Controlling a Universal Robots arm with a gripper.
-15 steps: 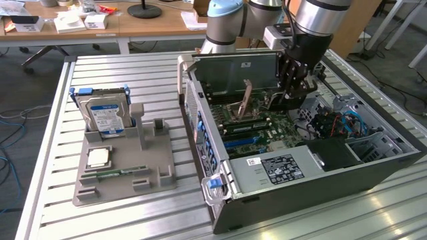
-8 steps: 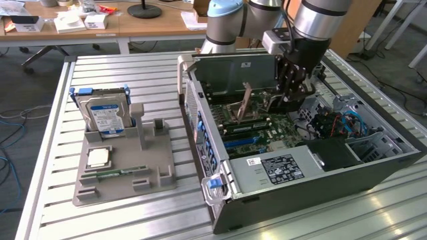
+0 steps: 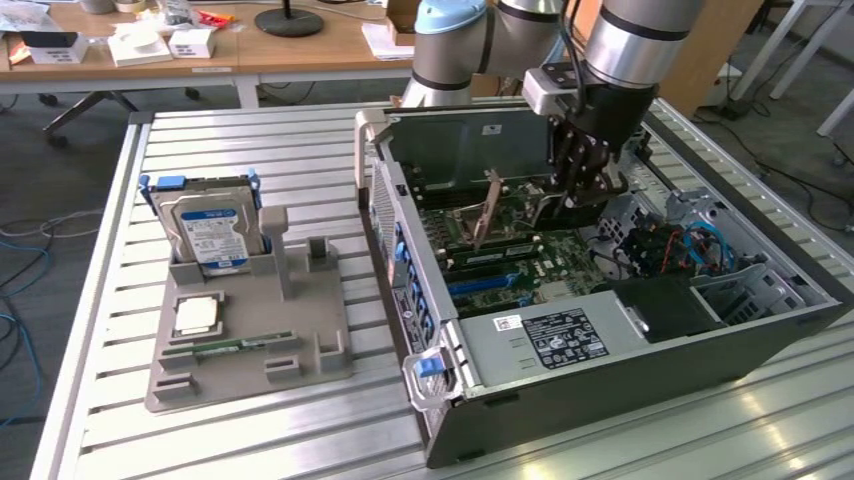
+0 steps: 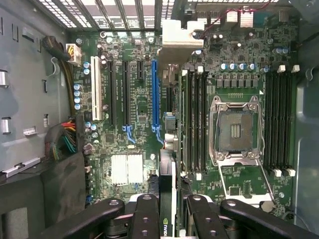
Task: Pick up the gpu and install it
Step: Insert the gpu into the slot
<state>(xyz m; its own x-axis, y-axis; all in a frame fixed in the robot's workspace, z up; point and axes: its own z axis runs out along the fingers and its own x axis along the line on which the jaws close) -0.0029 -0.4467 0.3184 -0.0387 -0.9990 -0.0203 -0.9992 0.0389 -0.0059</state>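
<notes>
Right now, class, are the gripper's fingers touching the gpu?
Touching. The wrist view shows the gpu edge-on, clamped between the fingers, which press against its faces above the motherboard.

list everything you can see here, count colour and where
table: one, pale metal slats, under everything
computer case: one, dark grey, side open, exterior view's right
motherboard: one, green, inside the computer case
holder: one, grey, on the table at the exterior view's left of the case
hard drive: one, silver with blue-white label, upright in the holder
memory stick: one, green, standing on its long edge in the holder
square chip: one, silver, flat in the holder
desk: one, wooden, behind the table
gpu: one, black, edge-on between the fingers, above the motherboard
arm: one, silver and pale blue, reaching down into the case
gripper: one, black, closed on the gpu
</notes>
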